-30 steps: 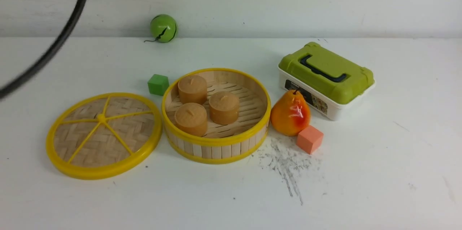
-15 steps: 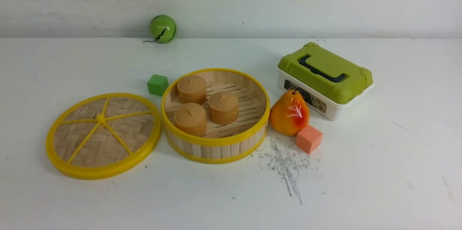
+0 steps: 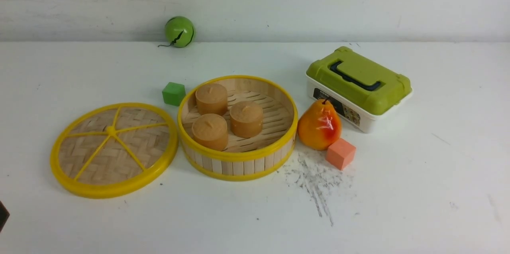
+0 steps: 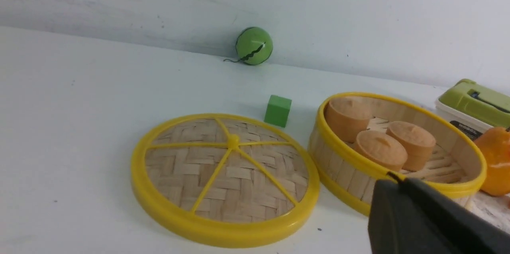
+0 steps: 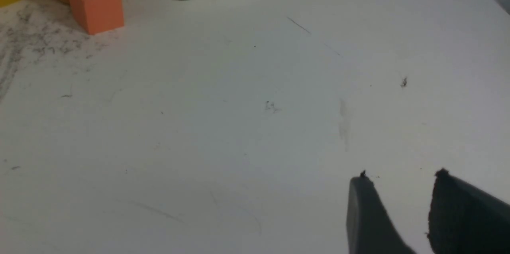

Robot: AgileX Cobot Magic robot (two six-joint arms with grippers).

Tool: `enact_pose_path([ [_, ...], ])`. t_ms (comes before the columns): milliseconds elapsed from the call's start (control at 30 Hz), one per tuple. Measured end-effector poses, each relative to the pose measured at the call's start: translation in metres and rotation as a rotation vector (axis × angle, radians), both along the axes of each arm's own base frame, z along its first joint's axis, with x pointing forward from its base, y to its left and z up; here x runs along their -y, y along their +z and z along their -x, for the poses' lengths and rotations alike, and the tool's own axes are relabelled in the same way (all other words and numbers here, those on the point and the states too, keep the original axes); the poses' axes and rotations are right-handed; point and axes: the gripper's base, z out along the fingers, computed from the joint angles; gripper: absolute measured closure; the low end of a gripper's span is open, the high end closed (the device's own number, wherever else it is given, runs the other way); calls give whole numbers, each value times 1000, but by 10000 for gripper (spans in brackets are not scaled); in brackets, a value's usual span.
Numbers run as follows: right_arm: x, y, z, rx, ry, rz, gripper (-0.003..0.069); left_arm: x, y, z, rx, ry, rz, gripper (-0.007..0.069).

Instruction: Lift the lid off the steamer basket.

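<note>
The lid (image 3: 113,149), woven bamboo with a yellow rim and spokes, lies flat on the table just left of the steamer basket (image 3: 238,127), rims close together. The basket is uncovered and holds three tan cylindrical buns (image 3: 229,115). Both also show in the left wrist view: the lid (image 4: 225,176) and the basket (image 4: 398,148). My left gripper (image 4: 398,180) is shut and empty, drawn back on the near side of lid and basket. My right gripper (image 5: 402,176) is open and empty over bare table at the right.
A green cube (image 3: 174,93) sits behind the lid and basket. A green ball (image 3: 179,31) rests by the back wall. A pear (image 3: 320,125) and orange cube (image 3: 340,153) stand right of the basket, with a white box with green lid (image 3: 358,86) behind them.
The left arm's cable has left the upper left of the front view; a dark sliver of the arm now shows at the lower left edge. The objects have not moved.
</note>
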Motion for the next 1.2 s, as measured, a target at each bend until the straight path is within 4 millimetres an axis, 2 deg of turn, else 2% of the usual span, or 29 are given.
enact_pose_path([
  [133, 0, 0, 0, 0, 0, 0, 419, -5, -24, 4, 93, 50, 1, 637],
  [267, 0, 0, 0, 0, 0, 0, 419, -4, -27, 9, 125, 37, 17, 637],
  [600, 0, 0, 0, 0, 0, 0, 419, -2, -58, 13, -205, 22, 49, 637],
  [900, 0, 0, 0, 0, 0, 0, 419, -1, -64, 14, -263, -2, -28, 637],
  [1200, 0, 0, 0, 0, 0, 0, 419, -1, -65, 15, -274, -9, -30, 637],
])
